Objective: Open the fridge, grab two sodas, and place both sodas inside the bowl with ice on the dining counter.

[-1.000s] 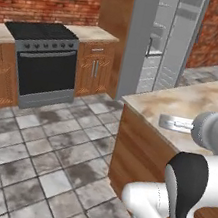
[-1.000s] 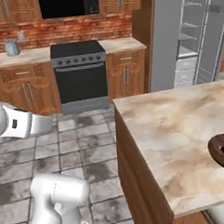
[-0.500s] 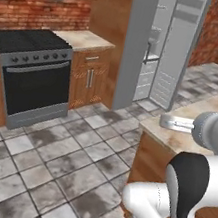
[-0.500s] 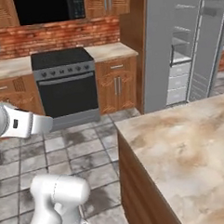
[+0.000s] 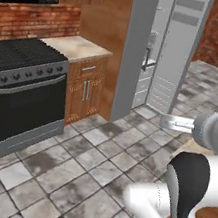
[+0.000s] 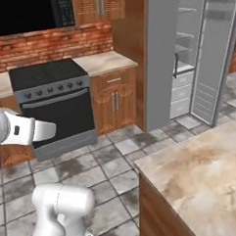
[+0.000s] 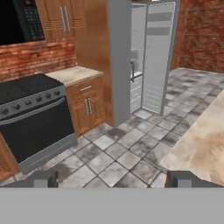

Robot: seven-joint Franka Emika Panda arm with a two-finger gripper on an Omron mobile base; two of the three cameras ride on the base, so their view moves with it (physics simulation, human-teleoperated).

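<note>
The grey fridge (image 5: 136, 39) stands past the wooden cabinets with its right door (image 5: 178, 52) swung open. Pale shelves and drawers (image 6: 184, 62) show inside it. No sodas can be made out on the shelves from here, and the bowl and ice are out of view. A corner of the beige marble dining counter (image 6: 201, 177) lies close on my right. My gripper (image 7: 111, 179) is open, its fingertips (image 7: 43, 178) wide apart with nothing between them. It hangs in the air well short of the fridge (image 7: 118, 61), and its fingers (image 5: 172, 123) point toward it.
A black oven (image 5: 23, 101) with a stovetop fills the left, under a black microwave (image 6: 31, 11) and a brick wall. Wooden cabinets (image 5: 86, 89) with a marble top stand between oven and fridge. Grey tiled floor (image 5: 90, 168) lies open ahead.
The whole scene has shifted in both base views: the base has moved, so oven and fridge now look nearer, and the bowl has left the right base view. The gripper stays open.
</note>
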